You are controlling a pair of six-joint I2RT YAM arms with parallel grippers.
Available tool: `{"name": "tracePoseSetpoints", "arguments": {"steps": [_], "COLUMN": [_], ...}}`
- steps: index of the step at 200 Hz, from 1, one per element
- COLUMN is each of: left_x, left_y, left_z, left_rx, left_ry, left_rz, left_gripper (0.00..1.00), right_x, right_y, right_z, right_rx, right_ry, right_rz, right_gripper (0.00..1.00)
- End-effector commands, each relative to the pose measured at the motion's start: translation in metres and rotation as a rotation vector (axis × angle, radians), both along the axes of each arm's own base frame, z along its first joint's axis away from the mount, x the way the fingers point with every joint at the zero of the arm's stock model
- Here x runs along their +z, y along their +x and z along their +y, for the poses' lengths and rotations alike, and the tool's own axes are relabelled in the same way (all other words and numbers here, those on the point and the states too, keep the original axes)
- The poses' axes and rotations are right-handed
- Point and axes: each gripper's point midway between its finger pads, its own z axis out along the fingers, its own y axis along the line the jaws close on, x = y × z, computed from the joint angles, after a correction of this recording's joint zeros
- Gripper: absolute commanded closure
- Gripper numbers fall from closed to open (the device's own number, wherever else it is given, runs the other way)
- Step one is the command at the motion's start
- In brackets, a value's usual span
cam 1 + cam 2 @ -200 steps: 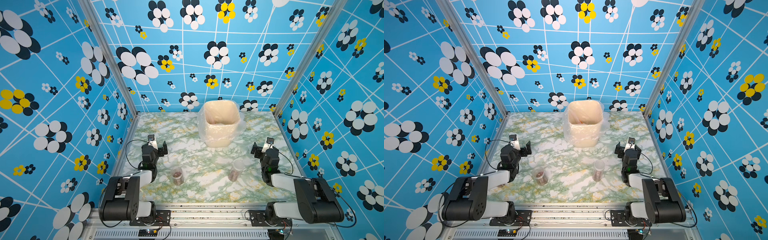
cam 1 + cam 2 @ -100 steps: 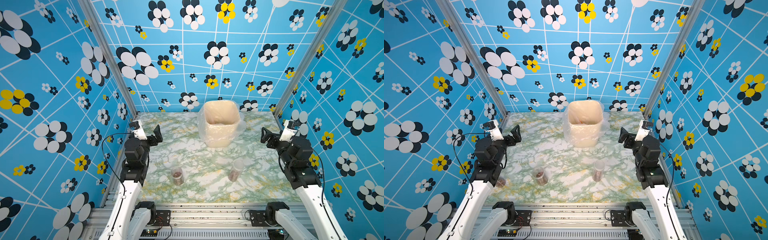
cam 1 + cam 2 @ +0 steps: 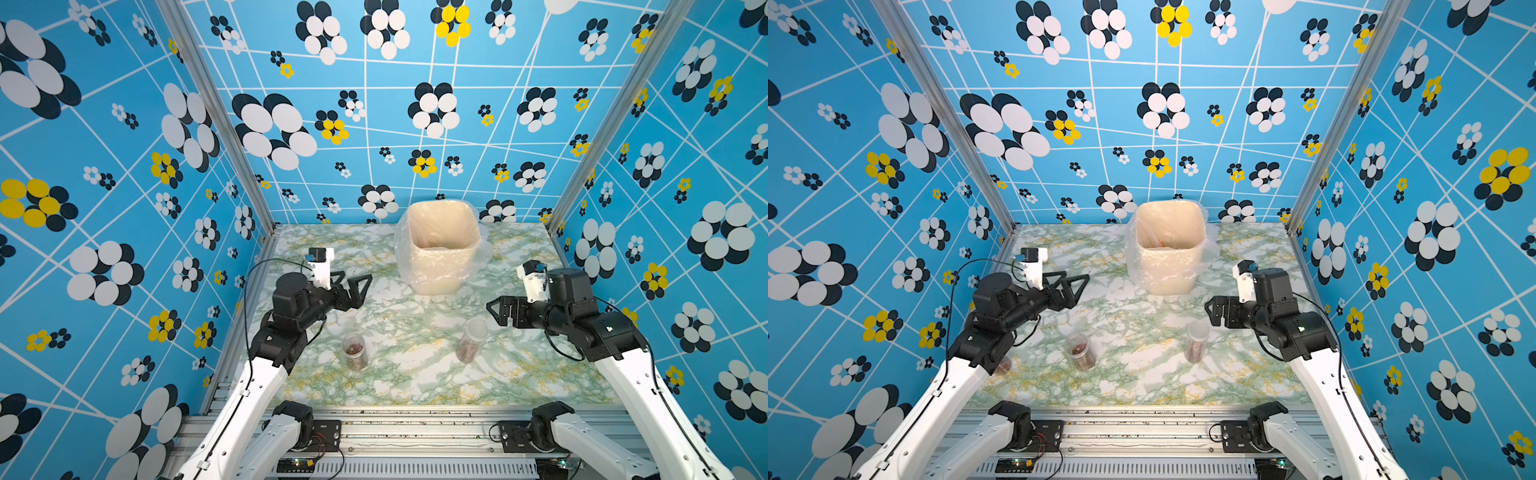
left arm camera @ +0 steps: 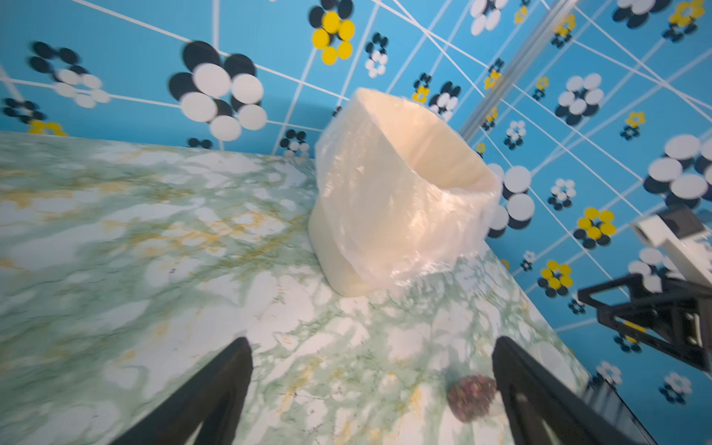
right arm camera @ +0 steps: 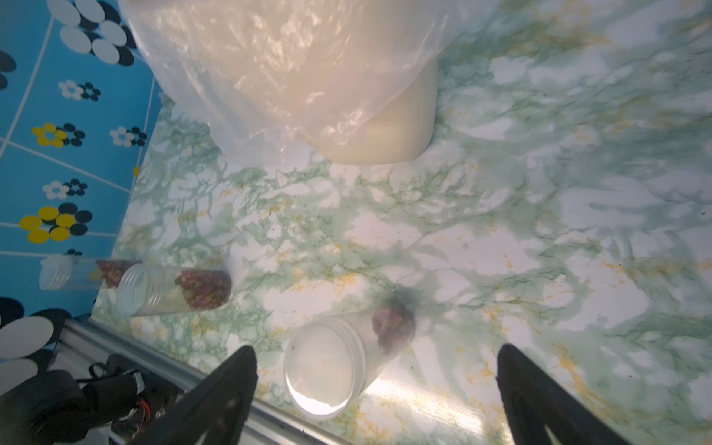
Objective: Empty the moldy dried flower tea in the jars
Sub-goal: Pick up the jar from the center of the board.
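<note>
In both top views, the left gripper (image 3: 353, 286) (image 3: 1071, 286) and right gripper (image 3: 500, 311) (image 3: 1219, 309) are seen spread wide and empty above the marbled tabletop (image 3: 415, 374). Two jars (image 3: 354, 351) (image 3: 471, 340) of dried flower tea (image 3: 353, 347) are stood toward the front edge, and the lined bin (image 3: 440, 266) is set at the back edge.

In the left wrist view, nothing is held between the fingers (image 4: 215, 393), and one jar (image 4: 472, 393) is glimpsed beside a finger.

In the right wrist view, a capped jar (image 5: 339, 358) is framed by the parted fingers (image 5: 231, 381), untouched. Two more (image 5: 173, 289) (image 5: 61, 271) are seen toward the left edge.
</note>
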Motion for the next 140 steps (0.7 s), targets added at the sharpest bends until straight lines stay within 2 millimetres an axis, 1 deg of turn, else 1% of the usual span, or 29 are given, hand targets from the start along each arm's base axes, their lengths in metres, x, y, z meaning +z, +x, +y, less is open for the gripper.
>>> {"name": "tracePoseSetpoints", "arguments": {"steps": [1, 26, 38, 49, 72, 97, 140], "left_x": [-0.007, -0.025, -0.035, -0.042, -0.056, -0.061, -0.066], "left_y": [-0.020, -0.029, -0.032, -0.034, -0.034, -0.033, -0.030], "left_z": [-0.024, -0.047, -0.057, -0.064, -0.073, -0.082, -0.088], "left_rx": [-0.101, -0.172, -0.205, -0.226, -0.256, -0.281, -0.300], "left_ry": [0.076, 0.040, 0.028, 0.026, 0.049, 0.044, 0.066], "left_rz": [-0.028, -0.010, 0.003, 0.018, 0.051, 0.058, 0.057], "left_gripper": [0.01, 0.01, 0.00, 0.00, 0.01, 0.01, 0.01], "right_x": [-0.009, -0.019, -0.025, -0.032, -0.045, -0.050, -0.058], "right_y": [-0.017, -0.020, -0.021, -0.022, -0.021, -0.023, -0.026], "right_z": [0.008, 0.025, 0.030, 0.032, 0.031, 0.036, 0.039], "right_rx": [0.066, 0.143, 0.170, 0.186, 0.195, 0.212, 0.228], "right_ry": [-0.095, -0.182, -0.231, -0.279, -0.349, -0.356, -0.376], "right_rz": [0.085, 0.126, 0.150, 0.173, 0.219, 0.240, 0.272], "right_gripper": [0.01, 0.01, 0.01, 0.02, 0.07, 0.10, 0.13]}}
